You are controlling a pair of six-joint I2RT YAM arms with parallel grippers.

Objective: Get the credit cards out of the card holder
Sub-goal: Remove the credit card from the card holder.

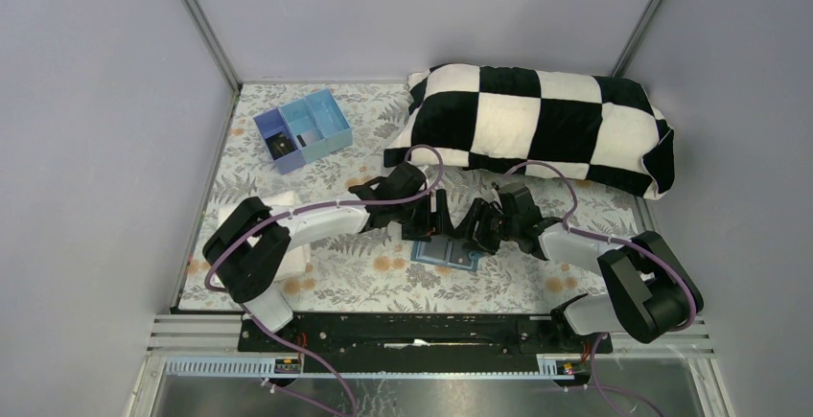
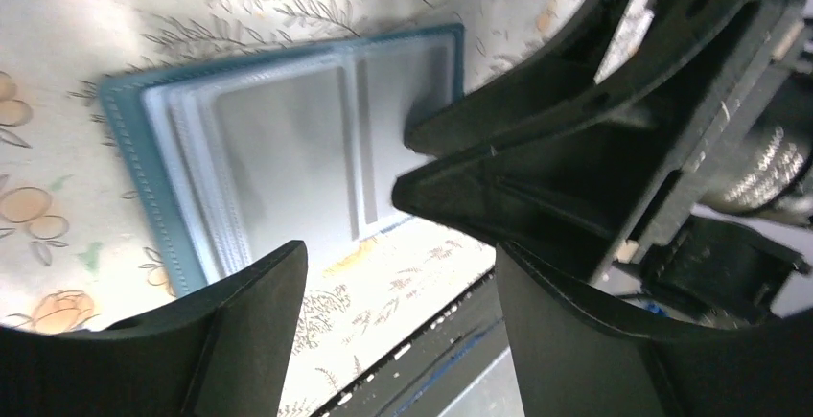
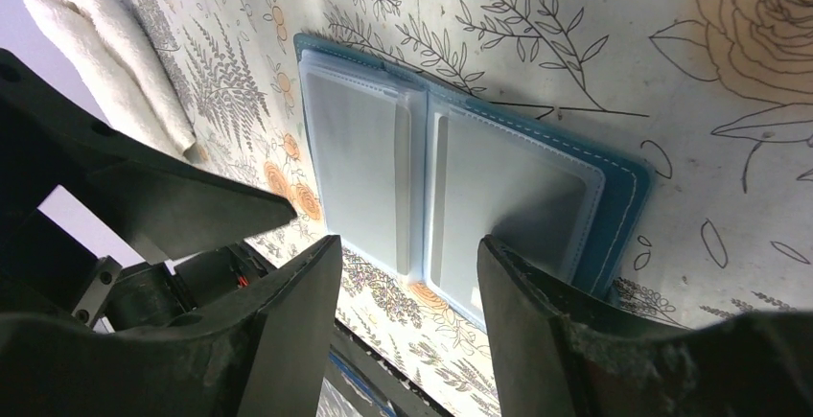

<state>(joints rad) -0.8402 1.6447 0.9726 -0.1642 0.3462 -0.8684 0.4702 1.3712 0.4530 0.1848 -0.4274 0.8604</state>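
The left claw (image 2: pixel 398 256) stands wide with nothing in it, poised at the edge of the card holder (image 2: pixel 288 139), which lies open and flat on the floral cloth (image 2: pixel 58 14) between the arms. The right claw (image 3: pixel 407 249) (half spread, also empty) hangs over its clear sleeves. Its tips seem to touch one page, though blur leaves doubt. A checkered pillow (image 1: pixel 537 125) lies behind.

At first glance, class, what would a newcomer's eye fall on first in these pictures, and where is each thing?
The big black-and-white checkered pillow at the far right of the table strikes first. Mid-table, the left gripper and right gripper, both open, crowd the open light-blue card holder. A blue-and-purple tray sits far left.
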